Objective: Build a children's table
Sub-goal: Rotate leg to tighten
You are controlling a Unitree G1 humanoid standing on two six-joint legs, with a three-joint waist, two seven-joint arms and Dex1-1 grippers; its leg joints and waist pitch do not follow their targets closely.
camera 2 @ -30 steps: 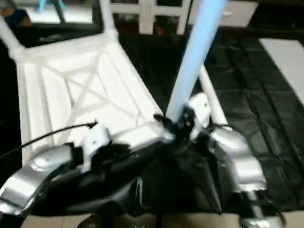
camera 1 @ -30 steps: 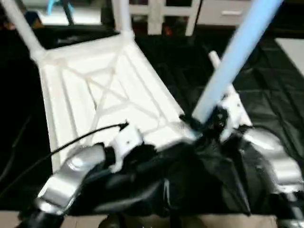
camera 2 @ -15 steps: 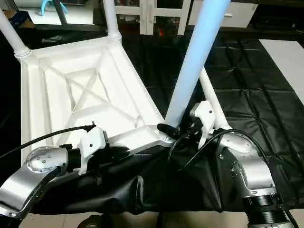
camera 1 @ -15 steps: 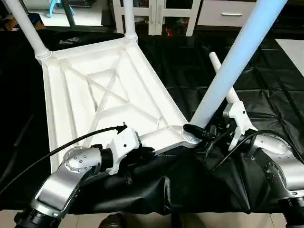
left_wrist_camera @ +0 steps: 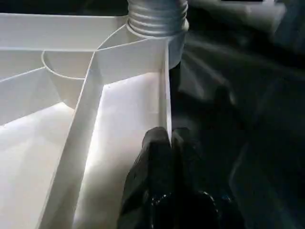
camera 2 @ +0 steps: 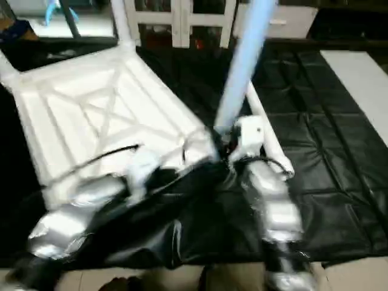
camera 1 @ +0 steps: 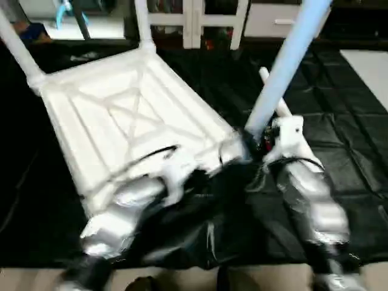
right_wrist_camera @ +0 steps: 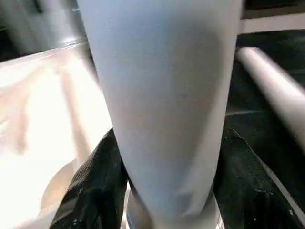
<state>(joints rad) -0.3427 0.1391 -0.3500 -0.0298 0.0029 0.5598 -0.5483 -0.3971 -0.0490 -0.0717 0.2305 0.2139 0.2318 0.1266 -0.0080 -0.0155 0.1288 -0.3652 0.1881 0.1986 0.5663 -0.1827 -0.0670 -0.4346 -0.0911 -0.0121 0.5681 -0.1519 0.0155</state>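
The children's table tabletop (camera 1: 127, 115) lies upside down on black cloth, its X-ribs facing up. Two white legs (camera 1: 18, 51) (camera 1: 142, 24) stand in its far corner sockets. A third leg (camera 1: 282, 66) rises tilted from the near right socket (left_wrist_camera: 157, 19). My right gripper (camera 1: 251, 142) is shut on this leg's base, one black finger (right_wrist_camera: 90, 186) on each side of the tube (right_wrist_camera: 162, 95). At the near edge, my left gripper (left_wrist_camera: 169, 136) is shut on the tabletop's thin rim wall (left_wrist_camera: 164, 86). Another loose leg (camera 2: 274, 147) lies on the cloth to the right.
The black-draped work table (camera 1: 339, 151) stretches out to the right, and its front edge hangs just below my forearms. White cabinets (camera 1: 194, 18) stand behind it. A pale sheet (camera 1: 367, 63) lies at the far right. Beige floor (camera 1: 182, 279) shows along the bottom.
The whole picture has shifted and blurred with the camera. The right gripper's fingers have drawn in against the leg's base. The left gripper keeps its hold on the rim.
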